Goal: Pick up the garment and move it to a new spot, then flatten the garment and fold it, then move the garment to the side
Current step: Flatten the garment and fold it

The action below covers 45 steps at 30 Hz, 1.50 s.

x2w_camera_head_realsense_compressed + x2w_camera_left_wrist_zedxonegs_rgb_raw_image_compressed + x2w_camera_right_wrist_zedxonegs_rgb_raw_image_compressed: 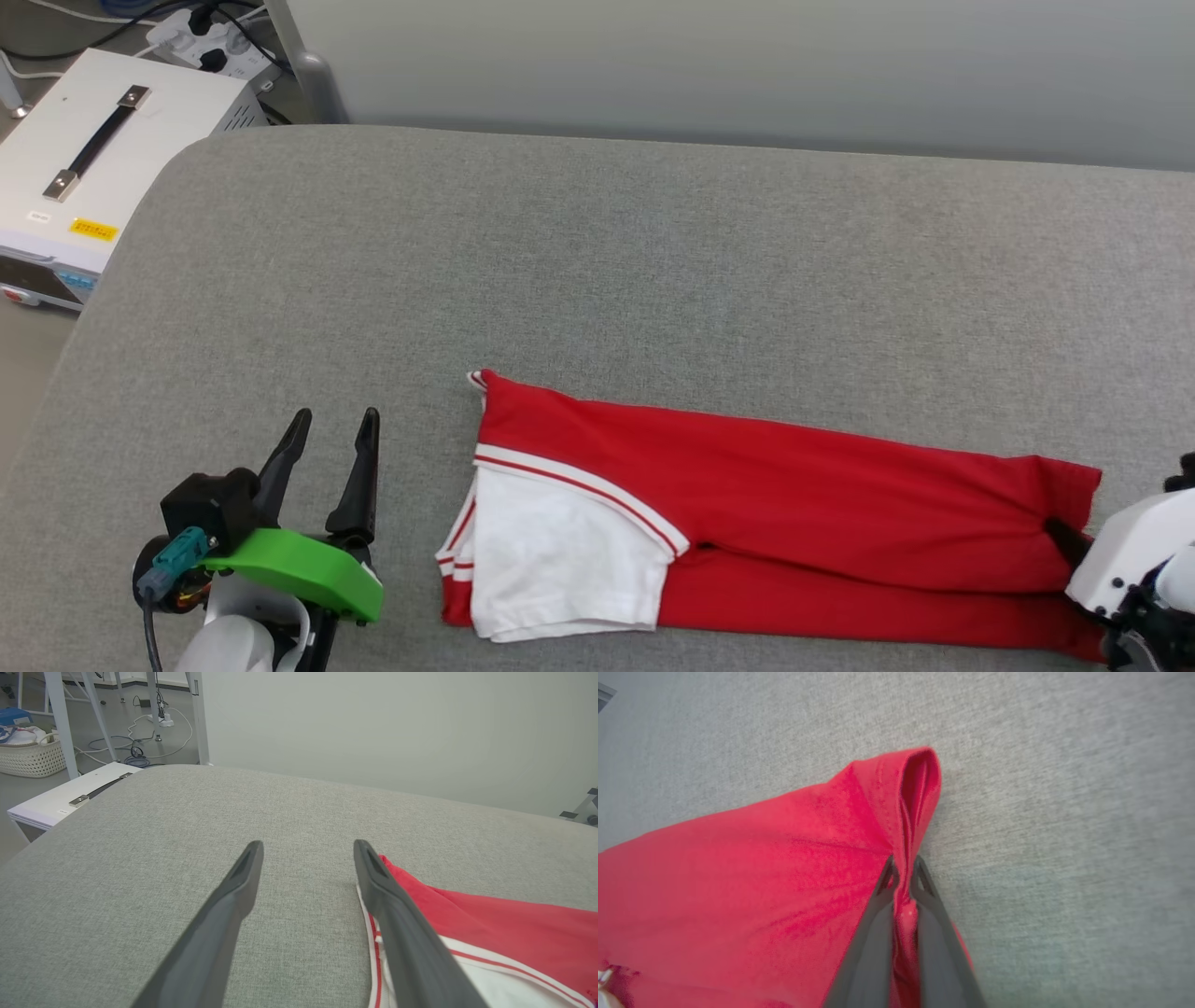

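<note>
Lying folded in a long strip near the front edge of the counter [597, 261], the garment [794, 504] shows its white sleeve [560, 551] at the left end. The right end effector [903, 872] is clamped on the red fabric at the right end; the left end effector [334, 417] hangs open beside the sleeve.

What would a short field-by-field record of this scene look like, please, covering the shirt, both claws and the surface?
surface: grey fabric-covered table
shirt: red shirt, folded lengthwise into a long band, lying across the table's near side
sleeve: white sleeve with red-striped trim, on top at the shirt's left end
left claw: left claw open, beside the shirt's left end, gripping nothing
right claw: right claw shut on red fabric at the shirt's right end
off the table: white box with a black handle, far left
</note>
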Available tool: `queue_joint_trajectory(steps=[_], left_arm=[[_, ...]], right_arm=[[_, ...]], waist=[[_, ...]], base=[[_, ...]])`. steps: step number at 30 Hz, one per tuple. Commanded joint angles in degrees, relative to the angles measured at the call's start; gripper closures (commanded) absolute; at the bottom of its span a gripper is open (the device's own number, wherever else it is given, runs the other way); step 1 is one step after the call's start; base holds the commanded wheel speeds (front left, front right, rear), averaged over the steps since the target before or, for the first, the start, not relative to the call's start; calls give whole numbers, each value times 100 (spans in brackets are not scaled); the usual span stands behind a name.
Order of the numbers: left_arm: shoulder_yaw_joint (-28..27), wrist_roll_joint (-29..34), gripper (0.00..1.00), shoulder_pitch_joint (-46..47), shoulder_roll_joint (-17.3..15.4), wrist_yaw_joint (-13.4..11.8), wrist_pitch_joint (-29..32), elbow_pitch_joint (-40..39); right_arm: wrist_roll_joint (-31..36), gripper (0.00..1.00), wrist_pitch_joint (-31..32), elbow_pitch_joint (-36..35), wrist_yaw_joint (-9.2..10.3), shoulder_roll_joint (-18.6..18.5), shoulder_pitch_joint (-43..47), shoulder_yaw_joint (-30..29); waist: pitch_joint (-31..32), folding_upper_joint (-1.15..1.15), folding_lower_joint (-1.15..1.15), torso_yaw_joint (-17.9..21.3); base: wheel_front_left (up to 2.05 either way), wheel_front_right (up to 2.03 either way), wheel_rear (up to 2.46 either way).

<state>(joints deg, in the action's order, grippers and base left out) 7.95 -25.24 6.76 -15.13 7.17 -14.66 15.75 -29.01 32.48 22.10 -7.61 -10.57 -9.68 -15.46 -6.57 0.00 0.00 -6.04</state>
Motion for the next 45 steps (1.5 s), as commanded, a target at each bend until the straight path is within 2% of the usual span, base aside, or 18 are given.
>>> queue_joint_trajectory(steps=[1, 7, 12, 18, 30, 36, 45], left_arm=[[-31, 56, 0, -125, 24, 25, -34, 5], [-54, 80, 0, -198, 17, 29, -34, -12], [-69, 98, 0, -287, 55, 30, -34, -27], [-69, 103, 0, -399, 78, 31, -34, -22], [-108, 96, 0, -516, 198, 31, -34, -53], [-139, 83, 0, -516, 255, 31, -34, -48], [-151, 78, 0, -479, 257, 32, -34, -18]], right_arm=[[92, 100, -76, 40, 12, -188, 76, -126], [407, 100, -284, -87, 12, -527, 113, -244], [364, 100, -231, -318, 12, -473, 252, -248], [255, 100, -88, -909, 12, -233, 540, -28], [-38, 100, 592, -2051, 12, 568, 865, 608], [-396, 100, 807, -2326, 12, 761, 804, 894], [-1877, 100, 26, -1725, 12, 768, 700, 2023]], waist=[[32, 0, 0, 14], [173, 0, 0, 67], [349, 0, 0, 102], [566, 0, 0, 144], [676, 0, 0, 133], [652, 0, 0, 49], [634, 0, 0, -172]], base=[[0, 0, 0], [0, 0, 0], [0, 0, 0], [0, 0, 0], [0, 0, 0], [0, 0, 0], [0, 0, 0]])
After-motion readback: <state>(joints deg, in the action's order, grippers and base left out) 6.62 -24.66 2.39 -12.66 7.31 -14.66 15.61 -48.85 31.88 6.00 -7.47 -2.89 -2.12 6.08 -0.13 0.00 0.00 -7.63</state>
